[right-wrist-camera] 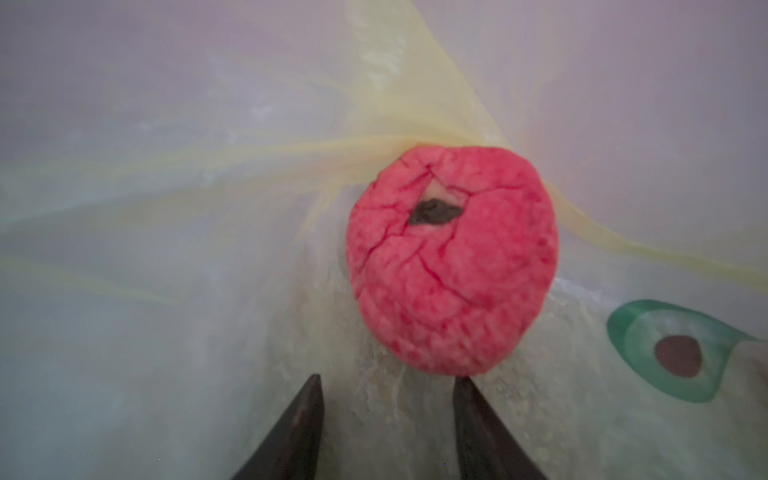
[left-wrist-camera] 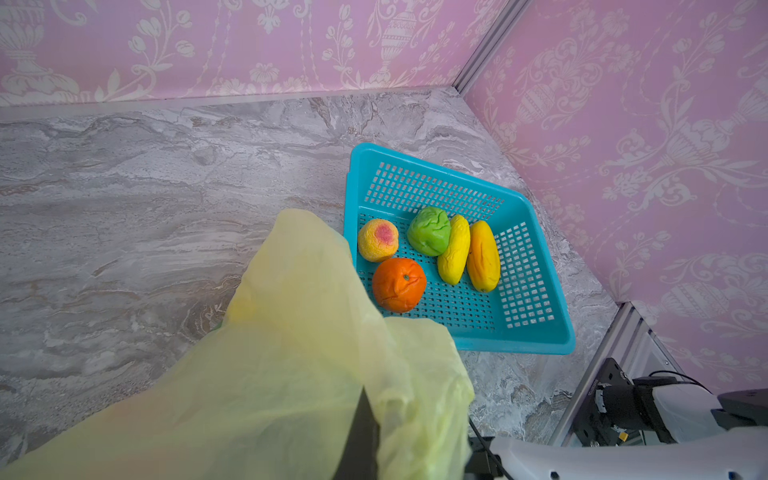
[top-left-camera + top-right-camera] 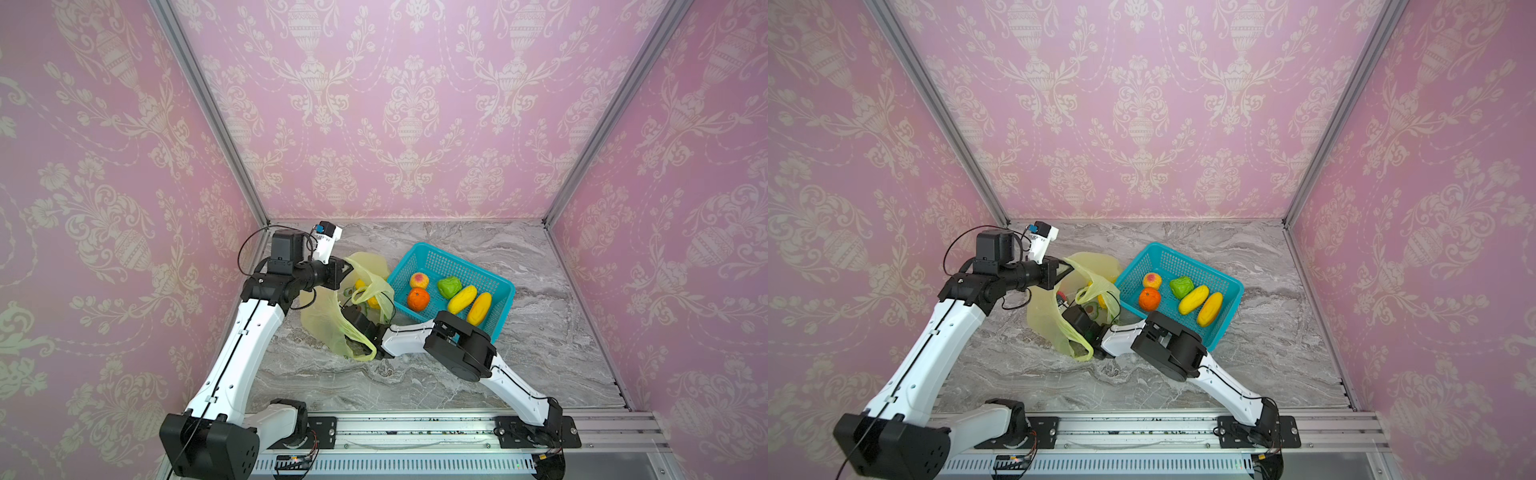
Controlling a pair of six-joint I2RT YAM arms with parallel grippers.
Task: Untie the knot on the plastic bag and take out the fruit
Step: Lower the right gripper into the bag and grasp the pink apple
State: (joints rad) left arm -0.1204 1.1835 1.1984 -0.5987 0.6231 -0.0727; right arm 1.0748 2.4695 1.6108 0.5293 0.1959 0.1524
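Right gripper [image 1: 386, 386] jaws apart near pink-red ball [image 1: 453, 266]; closing off-centre, I risk shoving it deeper into plastic bag [image 1: 166, 332].

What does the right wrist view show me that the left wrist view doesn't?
Right wrist only: a wrinkled pink-red ball fruit lying inside the thin translucent yellow-green plastic bag, the open right gripper close to it, and a printed avocado half. Left wrist only: the turquoise perforated plastic basket holding a peach, an orange, a green fruit and two long yellow mangoes. Both: the bag's film.
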